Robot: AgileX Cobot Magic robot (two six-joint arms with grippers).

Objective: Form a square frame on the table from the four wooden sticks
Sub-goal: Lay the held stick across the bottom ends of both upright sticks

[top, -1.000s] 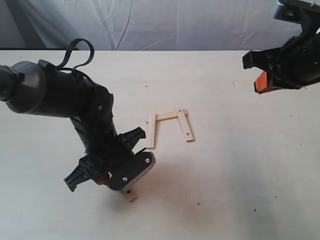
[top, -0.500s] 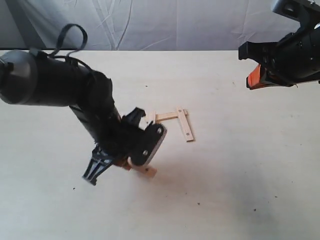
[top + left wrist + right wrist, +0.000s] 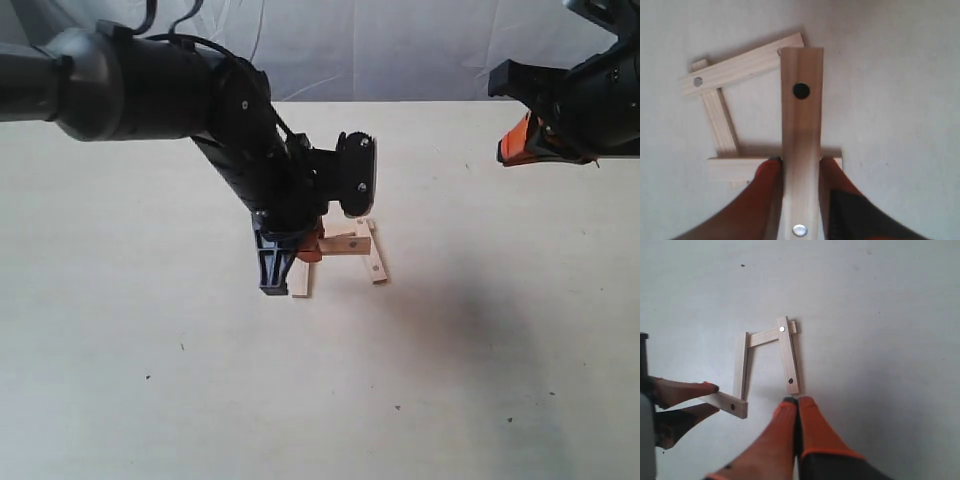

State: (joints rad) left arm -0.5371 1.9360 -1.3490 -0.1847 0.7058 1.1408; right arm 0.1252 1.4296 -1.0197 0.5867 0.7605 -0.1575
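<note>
Fourth stick [image 3: 801,115] clamped in left gripper [image 3: 306,246], carried from lower tabletop [image 3: 150,300] to over three laid sticks [image 3: 789,357]; right gripper [image 3: 798,402] closed, empty.

The left gripper [image 3: 799,166] clamps one stick [image 3: 801,120] between orange fingers [image 3: 764,182]. Ahead of the fingertips, three sticks [image 3: 719,117] form a U on the table [image 3: 900,90]. The clamped stick's tip reaches the farthest stick's end.

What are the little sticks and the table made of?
Each stick looks like pale, unpainted wood: fine grain lines run along it. The table looks like smooth cream wood or wood-print laminate; its faint grain leaves that open.
</note>
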